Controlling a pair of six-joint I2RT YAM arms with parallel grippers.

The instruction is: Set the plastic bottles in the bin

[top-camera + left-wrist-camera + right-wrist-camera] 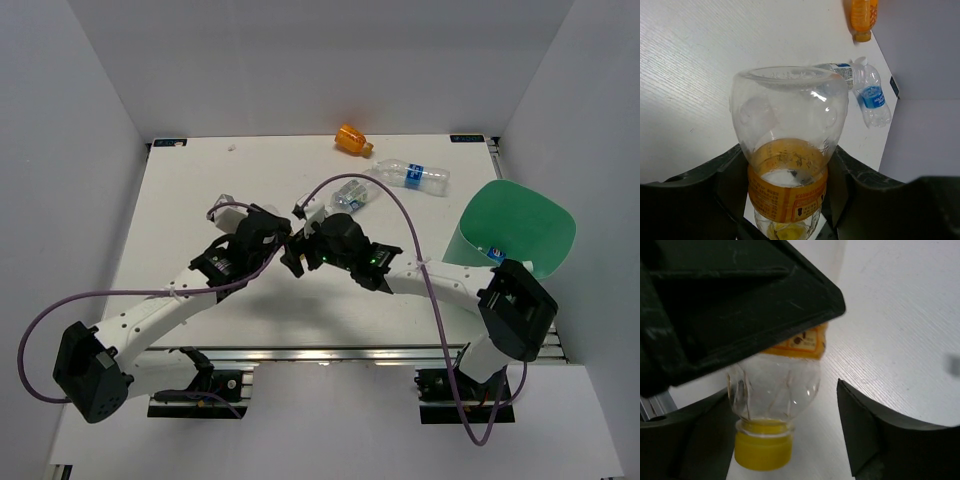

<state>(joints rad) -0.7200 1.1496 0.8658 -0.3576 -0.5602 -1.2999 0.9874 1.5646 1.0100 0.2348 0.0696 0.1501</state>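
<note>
My left gripper [283, 243] is shut on the small clear yellow-capped bottle [790, 115], gripping its orange-labelled waist above the table. My right gripper [303, 255] faces it, open, with its jaws on either side of the bottle's cap end [764, 450]; its left jaw is close to the bottle and its right jaw stands well apart. In the top view the held bottle is mostly hidden between the two grippers. The stubby orange bottle [352, 138], the clear blue-labelled bottle [415, 176] and another clear bottle [350, 194] lie at the table's far side. The green bin [515, 228] stands at the right.
White walls enclose the table on the left, back and right. The right arm's purple cable [400, 215] arcs over the table between the far bottles and the bin. The right arm's base [435, 385] sits just in front of the bin.
</note>
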